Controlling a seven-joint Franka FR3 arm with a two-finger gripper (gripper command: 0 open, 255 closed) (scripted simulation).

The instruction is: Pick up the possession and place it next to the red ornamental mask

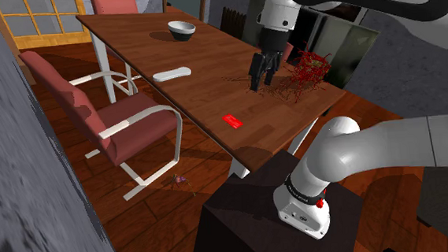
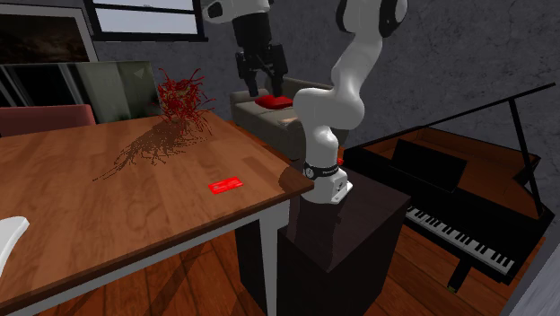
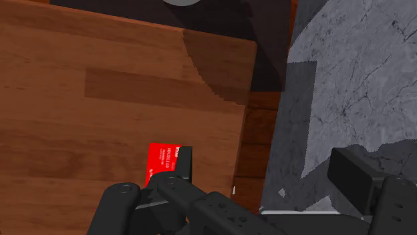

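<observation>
A small red card (image 1: 232, 121) lies flat on the brown wooden table (image 1: 174, 100), close to the edge nearest the stand. The card (image 2: 226, 185) rests on bare wood, with nothing touching it. The red ornamental mask (image 1: 310, 68), a spiky tangle of red strands, sits at the table's end; the mask (image 2: 182, 100) spreads thin strands over the wood. My black gripper (image 1: 261, 72) hangs open above the table away from the mask, well above the card. In the wrist view the card (image 3: 164, 162) shows below the gripper (image 3: 257, 200), partly hidden by a finger.
A dark bowl (image 1: 182, 30) and a flat white object (image 1: 171, 73) lie farther along the table. Red chairs (image 1: 103, 112) stand along its far side. A sofa with a red cushion (image 2: 274, 101) is behind the arm, and a piano (image 2: 458, 224) stands beside the stand (image 1: 274, 213).
</observation>
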